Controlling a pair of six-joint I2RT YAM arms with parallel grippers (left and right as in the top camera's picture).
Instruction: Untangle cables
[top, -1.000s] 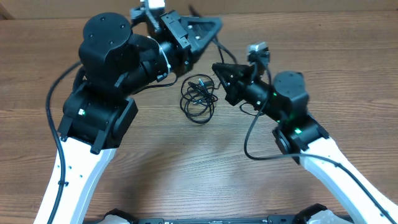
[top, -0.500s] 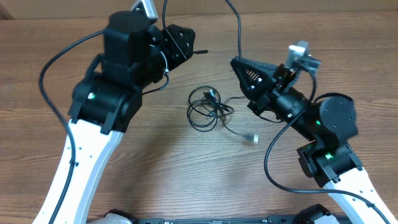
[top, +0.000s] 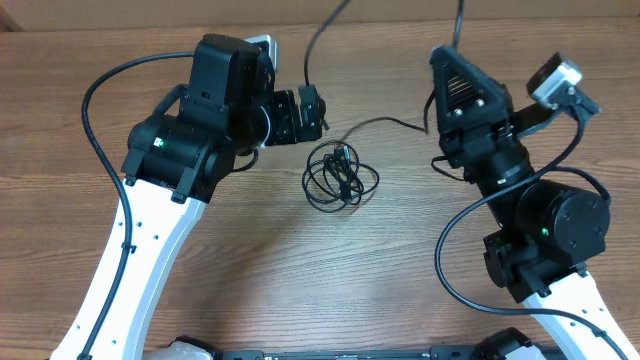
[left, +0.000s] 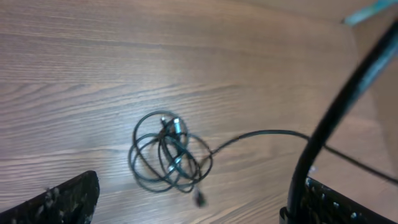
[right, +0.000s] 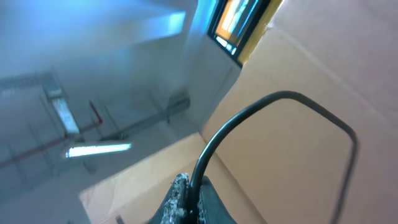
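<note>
The cables (top: 340, 176) lie as a small tangle of black loops on the wooden table, also in the left wrist view as the tangle (left: 168, 155) with a small plug (left: 199, 199) at its near edge. One strand (top: 390, 122) runs from the tangle toward my right gripper (top: 450, 75). That gripper is raised and tilted upward, shut on a black cable (right: 249, 112) that arcs above its fingers (right: 177, 202). My left gripper (top: 303, 108) hovers just left of the tangle. In its own view the left gripper (left: 199, 211) is wide open and holds nothing.
A thick black cord (left: 339, 106) crosses the right side of the left wrist view, close to the lens. Both arms' own wires (top: 95, 110) hang beside them. A brown cardboard wall (right: 323, 124) fills part of the right wrist view.
My left gripper has opened and swung back left of the tangle. The right arm has lifted and drawn right with its cable, and the pale-plugged strand has left the table.
</note>
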